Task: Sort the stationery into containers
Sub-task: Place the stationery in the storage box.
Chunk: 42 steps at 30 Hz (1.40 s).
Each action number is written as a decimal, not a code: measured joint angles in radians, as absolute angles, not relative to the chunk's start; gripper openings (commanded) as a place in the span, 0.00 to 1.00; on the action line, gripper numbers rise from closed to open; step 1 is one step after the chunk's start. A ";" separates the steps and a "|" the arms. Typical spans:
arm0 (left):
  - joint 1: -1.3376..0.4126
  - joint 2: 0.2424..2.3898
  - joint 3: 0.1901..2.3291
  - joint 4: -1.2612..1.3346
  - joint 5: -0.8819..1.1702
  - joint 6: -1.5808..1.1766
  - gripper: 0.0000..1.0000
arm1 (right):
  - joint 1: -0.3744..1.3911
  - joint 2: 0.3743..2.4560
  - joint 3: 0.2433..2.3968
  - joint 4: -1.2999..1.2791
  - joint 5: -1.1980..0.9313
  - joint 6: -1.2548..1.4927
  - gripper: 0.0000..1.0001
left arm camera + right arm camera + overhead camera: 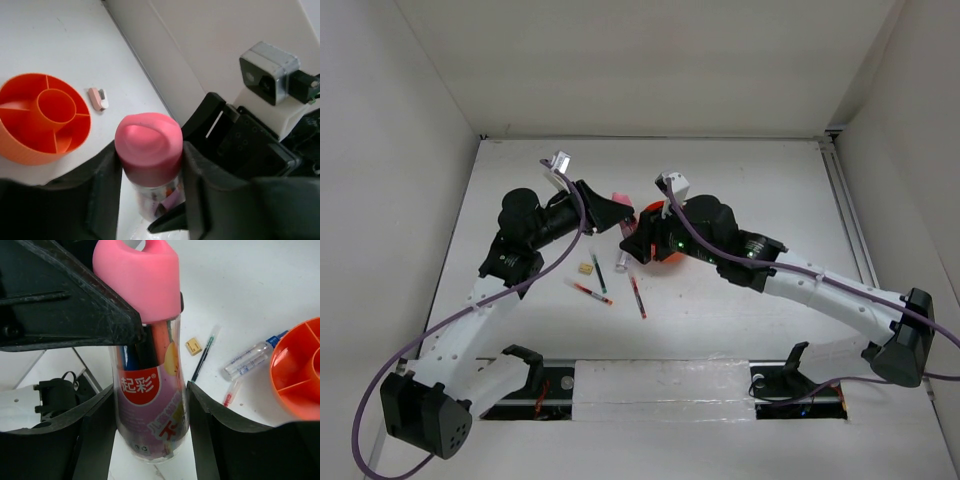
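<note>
The pink-capped clear tube (148, 137) of coloured pens is held upright between both grippers. My left gripper (151, 157) is shut on its pink cap (140, 280). My right gripper (150, 390) has its fingers against both sides of the tube's labelled body. In the top view the tube (619, 198) shows just past the left gripper (613, 214), with the right gripper (632, 244) below it. The orange organiser (30, 145) stands close by with nothing in it, and the right arm mostly hides it in the top view (658, 212).
On the table lie a yellow eraser (193, 346), a dark pen (205, 352), a clear blue-capped bottle (252, 357) and a red pen (231, 392). Two red pens (591, 292) (638, 297) lie nearer the front. A small pink and white eraser (98, 98) lies beyond the organiser.
</note>
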<state>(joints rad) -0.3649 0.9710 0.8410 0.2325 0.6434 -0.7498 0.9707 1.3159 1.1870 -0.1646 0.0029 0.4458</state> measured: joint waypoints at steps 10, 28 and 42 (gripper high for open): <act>-0.369 0.995 0.840 0.275 0.653 -0.780 0.00 | 0.976 1.313 1.182 -0.156 0.029 0.444 0.45; -0.369 1.028 0.961 0.089 0.443 -0.671 0.00 | 0.976 1.041 1.109 -0.254 0.275 0.443 1.00; -0.488 1.345 1.238 0.077 0.190 -0.522 0.00 | 0.976 0.778 1.092 -0.579 0.472 0.477 1.00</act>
